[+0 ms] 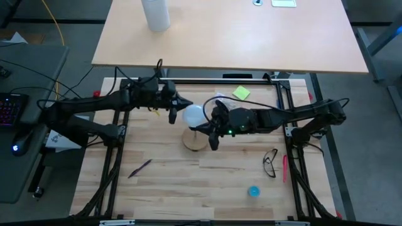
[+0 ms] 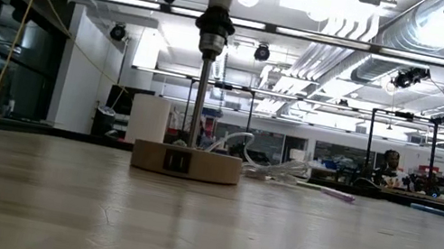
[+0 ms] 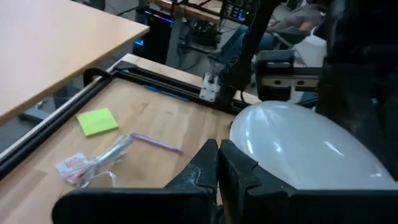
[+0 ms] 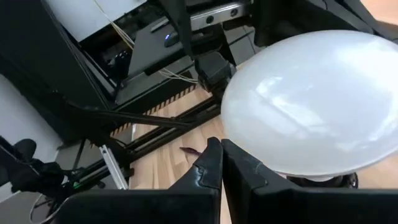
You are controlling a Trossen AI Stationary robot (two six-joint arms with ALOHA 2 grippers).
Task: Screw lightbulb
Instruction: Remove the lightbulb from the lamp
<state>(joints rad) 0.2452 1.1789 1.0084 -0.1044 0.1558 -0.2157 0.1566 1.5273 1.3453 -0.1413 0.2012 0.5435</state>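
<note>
Closed end effectors flanking lightbulb

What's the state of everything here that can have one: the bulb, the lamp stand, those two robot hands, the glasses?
lightbulb: seated on top of the socket post, upright, unlit.
wooden lamp base: flat on the table, post upright.
left gripper: fingers shut, beside the bulb, holding nothing.
right gripper: fingers shut, beside the bulb, holding nothing.
eyeglasses: lying on the table.

glossy smooth white lightbulb; pale matt wood table; wooden disc base.
</note>
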